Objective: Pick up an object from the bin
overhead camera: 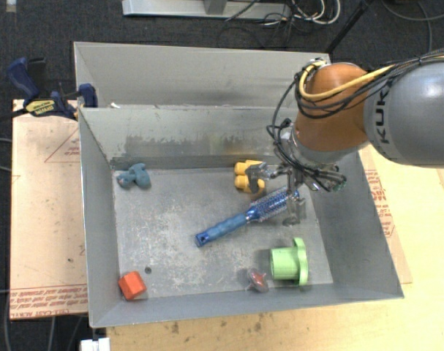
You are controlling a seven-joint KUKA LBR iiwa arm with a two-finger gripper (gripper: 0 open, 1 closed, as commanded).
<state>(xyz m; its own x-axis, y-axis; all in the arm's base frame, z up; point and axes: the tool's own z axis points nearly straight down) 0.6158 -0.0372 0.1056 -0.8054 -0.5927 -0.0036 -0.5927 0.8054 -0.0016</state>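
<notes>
My gripper hangs low in the right half of the bin, under the orange wrist cover. It sits right over the bristled head of a blue brush, which lies slantwise with its handle pointing down-left towards the bin's middle. A yellow toy-like piece rests just left of the gripper near the back wall. A green spool lies on its side below the gripper, near the front wall.
A small pinkish thing lies beside the spool. An orange block sits in the front left corner and a blue-grey lump at the back left. The bin's sloping walls close in on the right.
</notes>
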